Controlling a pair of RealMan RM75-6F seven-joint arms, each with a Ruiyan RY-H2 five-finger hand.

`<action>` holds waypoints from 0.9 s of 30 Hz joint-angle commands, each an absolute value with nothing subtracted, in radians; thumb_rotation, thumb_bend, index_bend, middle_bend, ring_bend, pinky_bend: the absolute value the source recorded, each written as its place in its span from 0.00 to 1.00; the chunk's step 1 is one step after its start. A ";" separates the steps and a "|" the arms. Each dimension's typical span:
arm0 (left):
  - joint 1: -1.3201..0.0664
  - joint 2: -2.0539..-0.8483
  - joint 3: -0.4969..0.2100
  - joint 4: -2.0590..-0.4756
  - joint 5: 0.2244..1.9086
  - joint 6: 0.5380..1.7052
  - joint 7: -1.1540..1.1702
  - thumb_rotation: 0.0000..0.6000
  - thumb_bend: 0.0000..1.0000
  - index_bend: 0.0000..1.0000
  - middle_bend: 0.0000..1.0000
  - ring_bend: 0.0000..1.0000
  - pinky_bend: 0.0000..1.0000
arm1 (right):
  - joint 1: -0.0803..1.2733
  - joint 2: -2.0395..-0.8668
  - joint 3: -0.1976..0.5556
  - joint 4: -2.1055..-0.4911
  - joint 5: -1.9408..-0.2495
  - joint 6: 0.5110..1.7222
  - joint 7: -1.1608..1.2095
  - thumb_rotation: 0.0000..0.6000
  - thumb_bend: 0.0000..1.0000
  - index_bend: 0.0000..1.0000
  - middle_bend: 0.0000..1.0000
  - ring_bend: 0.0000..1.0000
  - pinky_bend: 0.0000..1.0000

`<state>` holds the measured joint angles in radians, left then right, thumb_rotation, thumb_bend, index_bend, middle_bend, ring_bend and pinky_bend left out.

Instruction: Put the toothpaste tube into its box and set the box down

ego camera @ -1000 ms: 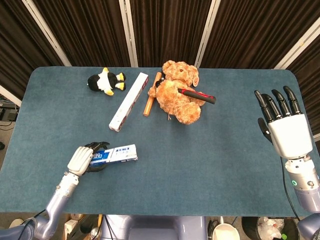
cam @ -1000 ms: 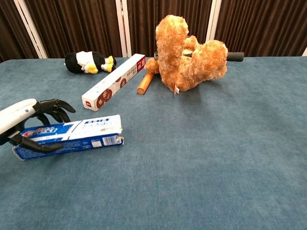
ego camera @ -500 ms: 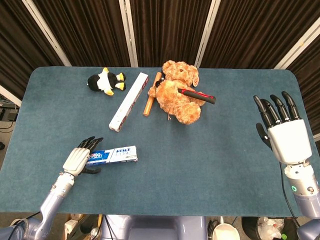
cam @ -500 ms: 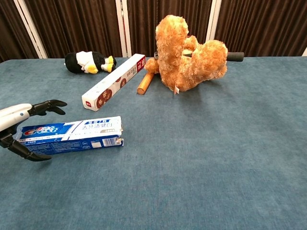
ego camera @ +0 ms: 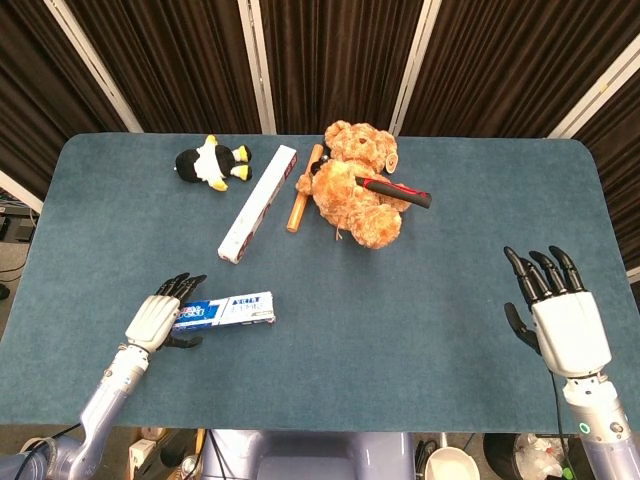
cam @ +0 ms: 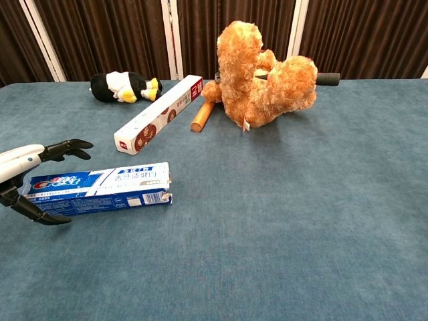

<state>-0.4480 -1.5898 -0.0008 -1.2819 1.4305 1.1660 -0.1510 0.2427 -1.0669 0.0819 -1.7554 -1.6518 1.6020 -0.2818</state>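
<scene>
Nearest first: right hand [ego camera: 562, 318] at about 4 o'clock near the desk [ego camera: 420, 300] front edge, fingers spread and holding nothing, dropped lower and closer to the edge than a second ago. Left hand [ego camera: 157, 318] at 8 o'clock, fingers now splayed off the toothpaste box [ego camera: 226, 309] instead of wrapped round it like a second ago, maybe still brushing its near end. Box lying flat on the desk, so looks set down and pretty much done, assuming the tube's inside (can't see it). Loads of bare blue desk from centre out to 3 o'clock for pulling back. Farther out at 11 to 12: long white box [ego camera: 258, 203], wooden stick [ego camera: 304, 188], teddy bear [ego camera: 358, 184] with a red-handled tool [ego camera: 394, 190] across it, penguin toy [ego camera: 213, 162], all well apart from both hands
</scene>
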 commanded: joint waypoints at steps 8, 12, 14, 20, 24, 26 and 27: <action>-0.445 -1.590 -0.006 -1.282 1.435 1.162 -0.150 1.00 0.12 0.04 0.10 0.05 0.09 | 0.227 -1.089 0.097 -1.758 -1.631 1.609 -0.263 1.00 0.39 0.00 0.29 0.20 0.14; -0.443 -1.590 -0.008 -1.282 1.437 1.160 -0.150 1.00 0.12 0.04 0.10 0.05 0.09 | 0.207 -1.094 0.086 -1.762 -1.613 1.608 -0.246 1.00 0.39 0.00 0.27 0.18 0.14; -0.442 -1.590 -0.009 -1.282 1.438 1.159 -0.150 1.00 0.12 0.04 0.10 0.05 0.09 | 0.193 -1.089 0.072 -1.767 -1.602 1.600 -0.244 1.00 0.39 0.00 0.24 0.17 0.13; -0.441 -1.590 -0.012 -1.282 1.440 1.157 -0.150 1.00 0.12 0.01 0.07 0.04 0.07 | 0.144 -1.064 0.000 -1.770 -1.550 1.537 -0.237 1.00 0.39 0.00 0.10 0.03 0.09; -0.440 -1.590 -0.013 -1.282 1.441 1.156 -0.149 1.00 0.12 0.00 0.03 0.00 0.02 | 0.115 -1.072 -0.034 -1.734 -1.546 1.526 -0.220 1.00 0.39 0.00 0.06 0.00 0.09; -0.439 -1.590 -0.014 -1.282 1.442 1.155 -0.149 1.00 0.12 0.00 0.02 0.00 0.02 | 0.101 -1.093 -0.038 -1.689 -1.562 1.545 -0.204 1.00 0.39 0.00 0.04 0.00 0.09; -0.439 -1.590 -0.015 -1.282 1.443 1.155 -0.149 1.00 0.12 0.00 0.01 0.00 0.01 | 0.096 -1.101 -0.038 -1.677 -1.569 1.552 -0.194 1.00 0.39 0.00 0.03 0.00 0.09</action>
